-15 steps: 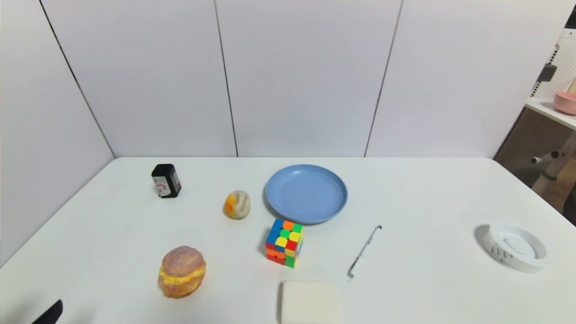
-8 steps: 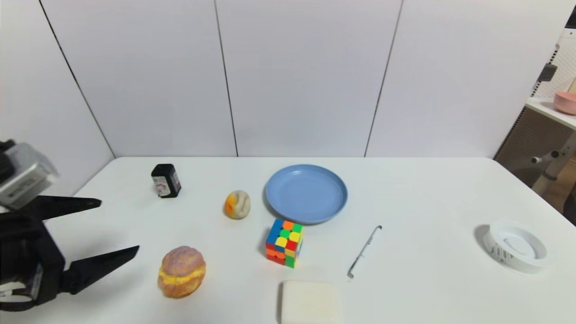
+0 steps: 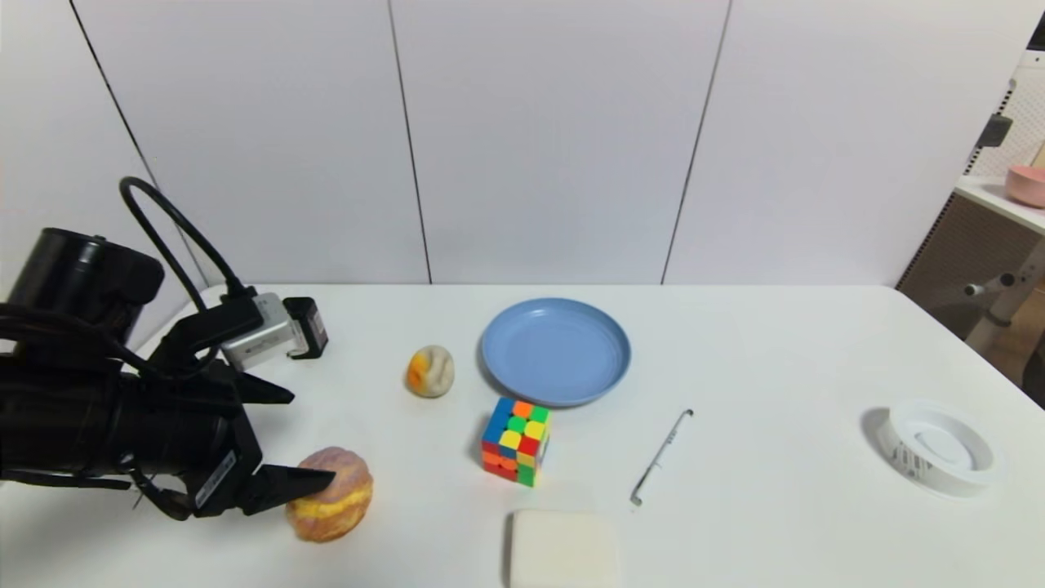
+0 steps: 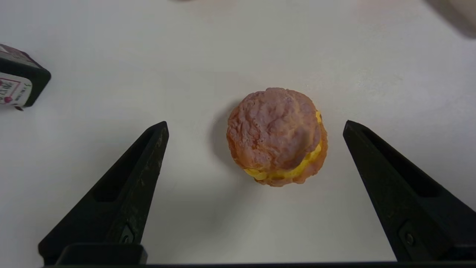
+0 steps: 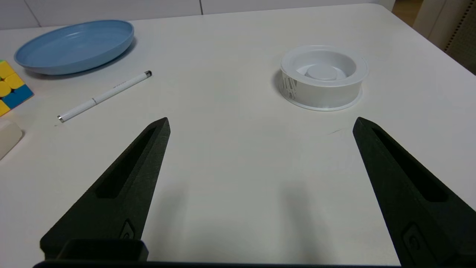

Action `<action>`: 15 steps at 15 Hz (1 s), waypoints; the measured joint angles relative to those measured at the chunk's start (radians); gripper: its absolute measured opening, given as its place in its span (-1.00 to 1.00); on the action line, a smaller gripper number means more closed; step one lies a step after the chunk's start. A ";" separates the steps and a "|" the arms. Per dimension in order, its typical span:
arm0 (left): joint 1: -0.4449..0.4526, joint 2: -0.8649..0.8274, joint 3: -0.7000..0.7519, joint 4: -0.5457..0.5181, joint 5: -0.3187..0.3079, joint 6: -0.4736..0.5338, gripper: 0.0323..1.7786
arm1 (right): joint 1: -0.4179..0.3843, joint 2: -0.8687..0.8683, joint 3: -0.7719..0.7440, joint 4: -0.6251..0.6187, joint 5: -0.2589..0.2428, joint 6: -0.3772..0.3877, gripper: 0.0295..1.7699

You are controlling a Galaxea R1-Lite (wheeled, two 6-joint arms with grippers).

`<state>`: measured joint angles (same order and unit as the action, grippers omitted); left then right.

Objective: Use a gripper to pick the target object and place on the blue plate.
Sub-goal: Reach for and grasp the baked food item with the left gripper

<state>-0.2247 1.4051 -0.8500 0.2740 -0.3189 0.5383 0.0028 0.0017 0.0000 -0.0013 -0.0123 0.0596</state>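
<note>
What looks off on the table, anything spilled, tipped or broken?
Nothing stands out. The bun sits whole, its yellow filling within its middle band; the blue plate lies flat by the puzzle cube. The open left pincer hovers around the bun. No spill visible.

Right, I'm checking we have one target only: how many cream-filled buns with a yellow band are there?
1: the bun, on the table between the left tool's open fingers.
</note>
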 joint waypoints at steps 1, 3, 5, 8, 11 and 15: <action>-0.001 0.020 0.000 0.001 0.000 0.001 0.90 | 0.000 0.000 0.000 0.000 0.000 0.000 0.92; -0.001 0.053 -0.002 0.025 0.001 0.003 0.90 | 0.000 0.000 0.000 0.000 0.000 0.000 0.92; -0.011 0.079 -0.004 0.031 0.002 0.003 0.90 | 0.000 0.000 0.000 0.000 0.000 0.000 0.92; -0.028 0.115 -0.005 0.040 0.006 0.007 0.90 | 0.000 0.000 0.000 0.000 0.000 0.000 0.92; -0.040 0.146 -0.004 0.040 0.006 0.024 0.90 | 0.000 0.000 0.000 0.000 0.000 0.000 0.92; -0.055 0.185 -0.006 0.033 0.009 0.026 0.90 | 0.000 0.000 0.000 0.000 0.001 0.000 0.92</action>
<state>-0.2800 1.5898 -0.8562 0.3072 -0.3102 0.5643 0.0028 0.0017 0.0000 -0.0013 -0.0115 0.0596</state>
